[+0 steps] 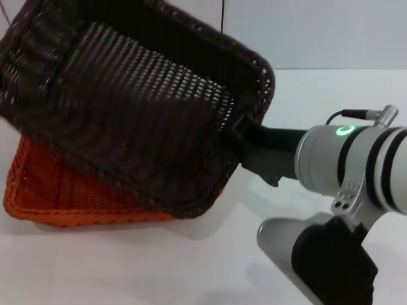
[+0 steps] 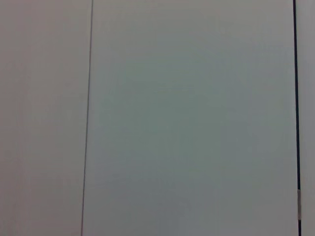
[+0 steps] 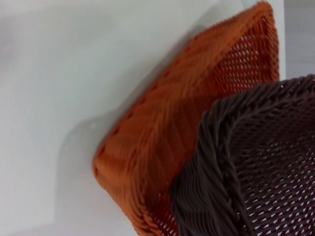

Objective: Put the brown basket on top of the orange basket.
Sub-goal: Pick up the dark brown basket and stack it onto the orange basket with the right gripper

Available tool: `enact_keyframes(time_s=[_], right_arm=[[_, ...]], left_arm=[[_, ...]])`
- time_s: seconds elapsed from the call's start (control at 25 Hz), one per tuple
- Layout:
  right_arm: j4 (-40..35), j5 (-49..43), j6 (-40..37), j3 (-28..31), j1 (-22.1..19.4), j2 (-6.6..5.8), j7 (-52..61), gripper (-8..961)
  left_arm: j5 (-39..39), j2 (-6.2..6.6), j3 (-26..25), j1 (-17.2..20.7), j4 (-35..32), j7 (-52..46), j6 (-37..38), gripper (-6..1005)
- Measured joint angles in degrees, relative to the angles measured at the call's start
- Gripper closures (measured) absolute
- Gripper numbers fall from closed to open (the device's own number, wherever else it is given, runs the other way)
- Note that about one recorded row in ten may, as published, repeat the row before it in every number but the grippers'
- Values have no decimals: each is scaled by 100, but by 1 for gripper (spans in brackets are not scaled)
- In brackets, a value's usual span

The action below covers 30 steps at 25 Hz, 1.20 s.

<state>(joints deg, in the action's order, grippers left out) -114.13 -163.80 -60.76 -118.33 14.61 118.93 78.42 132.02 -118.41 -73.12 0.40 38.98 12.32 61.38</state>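
The brown basket (image 1: 127, 95) hangs tilted in the air, its open side toward me, and fills the upper left of the head view. My right gripper (image 1: 245, 136) is shut on its right rim and holds it above the orange basket (image 1: 57, 197), which rests on the white table (image 1: 191, 267) at the left. The brown basket covers most of the orange one. In the right wrist view the brown basket's corner (image 3: 256, 167) overlaps the orange basket (image 3: 182, 132). The left gripper is out of view.
The left wrist view shows only a plain pale wall (image 2: 187, 118) with thin dark vertical lines. My right arm (image 1: 356, 165) crosses the right side of the head view. A pale wall (image 1: 318, 32) stands behind the table.
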Motion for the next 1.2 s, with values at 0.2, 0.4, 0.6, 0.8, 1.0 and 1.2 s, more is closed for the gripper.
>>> enact_keyframes(time_s=[0.2, 0.4, 0.6, 0.8, 1.0, 1.2], right_arm=[[370, 31, 401, -94, -26, -26, -376, 815], [564, 52, 695, -73, -5, -39, -602, 815], [756, 82, 904, -99, 6, -49, -624, 816], [876, 80, 976, -207, -21, -91, -587, 802], [857, 125, 1054, -248, -89, -110, -498, 788], [689, 128, 1167, -281, -241, -116, -385, 659]], left_arm=[[0, -4, 0, -18, -10, -2, -7, 243], [0, -13, 0, -36, -17, -2, -25, 243], [0, -15, 15, -51, -22, -2, -29, 243], [0, -12, 37, -64, -12, -2, -30, 243], [0, -8, 55, -86, -23, -2, -47, 243], [-1, -6, 61, -86, -23, -2, -148, 243]])
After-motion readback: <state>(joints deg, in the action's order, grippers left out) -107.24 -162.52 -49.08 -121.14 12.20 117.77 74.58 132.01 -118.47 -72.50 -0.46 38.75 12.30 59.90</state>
